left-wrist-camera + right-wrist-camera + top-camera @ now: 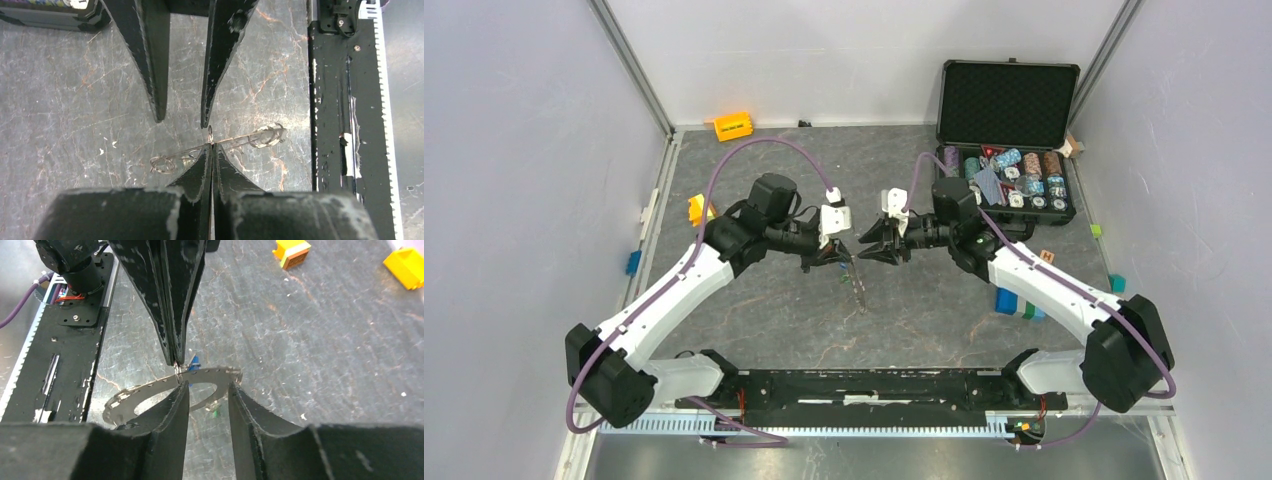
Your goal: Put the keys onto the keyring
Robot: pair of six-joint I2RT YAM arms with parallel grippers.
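Keyring [145, 390] is being clamped at rim by left gripper [176, 362], jaws closed | right gripper [208, 385], jaws partly apart, just short of keyring | level, firm pinch is being advised

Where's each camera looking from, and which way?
Top camera: above, behind the arms, looking down at the table; left arm and right arm show.
Left wrist camera: on that wrist, looks past its shut left gripper at the right gripper.
Right wrist camera: on that wrist, looks past its open right gripper at the left gripper.
Both wrist views share the keyring the left gripper pinches.
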